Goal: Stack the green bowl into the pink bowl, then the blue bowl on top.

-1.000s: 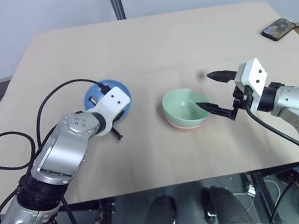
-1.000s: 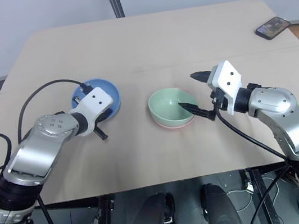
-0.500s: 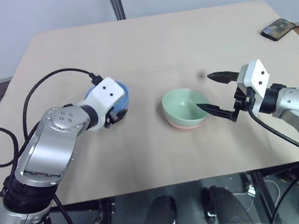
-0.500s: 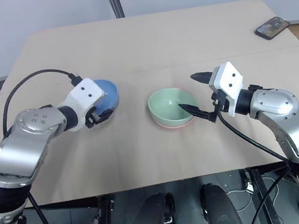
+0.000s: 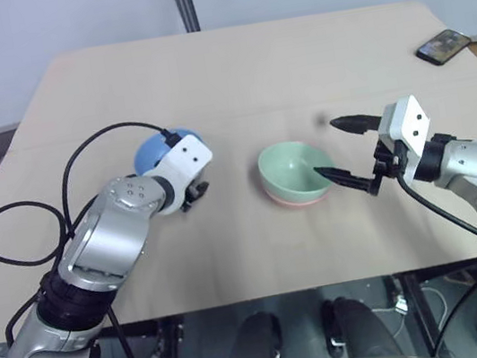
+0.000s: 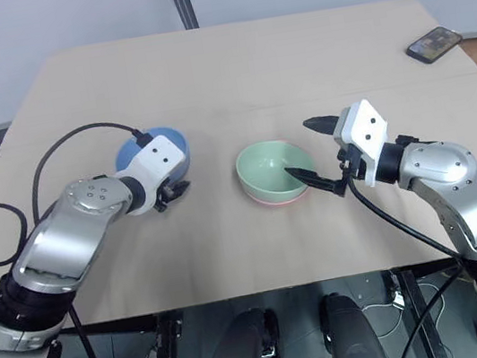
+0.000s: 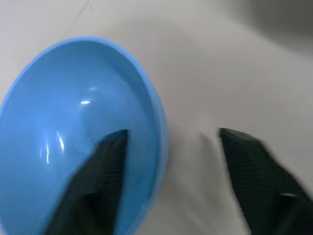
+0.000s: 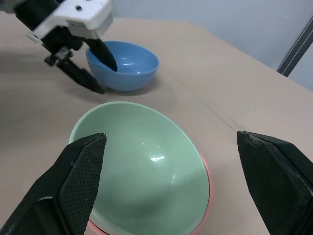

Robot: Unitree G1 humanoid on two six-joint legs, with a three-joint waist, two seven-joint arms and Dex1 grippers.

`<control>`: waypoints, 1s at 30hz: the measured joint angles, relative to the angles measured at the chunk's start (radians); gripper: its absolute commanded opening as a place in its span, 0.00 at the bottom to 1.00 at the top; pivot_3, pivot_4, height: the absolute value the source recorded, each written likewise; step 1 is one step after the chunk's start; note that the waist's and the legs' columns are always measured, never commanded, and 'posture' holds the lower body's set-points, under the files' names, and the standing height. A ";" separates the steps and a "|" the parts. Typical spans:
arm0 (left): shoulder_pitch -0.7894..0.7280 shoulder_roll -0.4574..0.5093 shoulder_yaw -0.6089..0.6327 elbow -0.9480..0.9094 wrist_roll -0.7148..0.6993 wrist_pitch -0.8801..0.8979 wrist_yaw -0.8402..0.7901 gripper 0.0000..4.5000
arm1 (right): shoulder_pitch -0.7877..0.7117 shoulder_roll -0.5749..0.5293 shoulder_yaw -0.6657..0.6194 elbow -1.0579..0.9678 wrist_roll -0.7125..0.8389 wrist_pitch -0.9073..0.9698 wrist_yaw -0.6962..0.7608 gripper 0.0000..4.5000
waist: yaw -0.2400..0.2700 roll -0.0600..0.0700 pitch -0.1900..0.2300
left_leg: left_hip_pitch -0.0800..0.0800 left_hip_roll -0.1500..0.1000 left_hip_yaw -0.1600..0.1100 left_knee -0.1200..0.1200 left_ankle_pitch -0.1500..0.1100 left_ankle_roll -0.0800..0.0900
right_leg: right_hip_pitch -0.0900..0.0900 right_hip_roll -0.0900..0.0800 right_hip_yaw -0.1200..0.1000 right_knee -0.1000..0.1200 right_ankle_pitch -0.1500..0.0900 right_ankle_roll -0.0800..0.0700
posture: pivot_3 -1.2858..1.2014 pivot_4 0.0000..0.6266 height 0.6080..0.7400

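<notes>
On the tan table, the green bowl already sits nested in the pink bowl, of which just a rim peeks out below, and the right gripper waits just beside them with its fingers spread wide and empty. Over to the left, the left gripper straddles the blue bowl's near wall. From the head the arm covers much of that bowl, but the left wrist view shows one finger inside the blue bowl and the other outside on the table, parted with a gap to the rim, not yet pinching it.
</notes>
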 measured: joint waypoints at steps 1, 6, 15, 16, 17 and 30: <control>-0.003 -0.006 -0.001 0.008 0.004 -0.001 0.002 0.28 | 0.000 0.000 0.000 0.000 0.000 0.000 0.000 1.00 | 0.000 0.000 0.000 | 0.000 0.000 0.000 0.000 0.000 0.000 | 0.000 0.000 0.000 0.000 0.000 0.000 | 0.52 0.24 1.00; -0.010 -0.007 -0.007 0.022 0.017 -0.042 -0.011 0.02 | 0.001 -0.004 0.000 -0.002 0.008 0.000 0.005 1.00 | 0.000 0.000 0.000 | 0.000 0.000 0.000 0.000 0.000 0.000 | 0.000 0.000 0.000 0.000 0.000 0.000 | 0.52 0.24 1.00; 0.039 0.038 0.049 -0.023 -0.029 -0.238 -0.139 0.02 | 0.029 -0.012 -0.015 -0.005 0.022 0.000 0.001 1.00 | 0.001 0.000 0.000 | 0.000 0.000 0.000 0.000 0.000 0.000 | 0.000 -0.004 0.000 0.000 0.000 0.000 | 0.52 0.24 1.00; 0.045 0.039 0.082 -0.027 -0.052 -0.305 -0.173 0.02 | 0.042 -0.017 -0.029 -0.005 0.023 0.000 -0.001 1.00 | 0.003 0.000 0.000 | 0.000 0.000 0.000 0.000 0.000 0.000 | 0.000 -0.005 0.000 0.000 0.000 0.000 | 0.52 0.24 1.00; 0.045 0.040 0.116 -0.032 -0.072 -0.378 -0.204 0.02 | 0.056 -0.025 -0.047 -0.004 0.023 0.000 -0.002 1.00 | 0.005 0.000 0.000 | -0.001 0.000 0.000 0.000 0.000 0.000 | 0.000 -0.006 -0.001 -0.001 0.000 0.000 | 0.52 0.24 1.00; -0.182 -0.161 0.070 0.097 -0.214 -0.759 -0.509 0.02 | 0.317 -0.083 -0.268 -0.045 0.016 -0.024 -0.046 1.00 | 0.001 0.000 -0.001 | 0.003 0.000 0.002 0.002 -0.002 0.004 | 0.003 0.002 0.003 0.000 0.001 0.001 | 0.52 0.24 1.00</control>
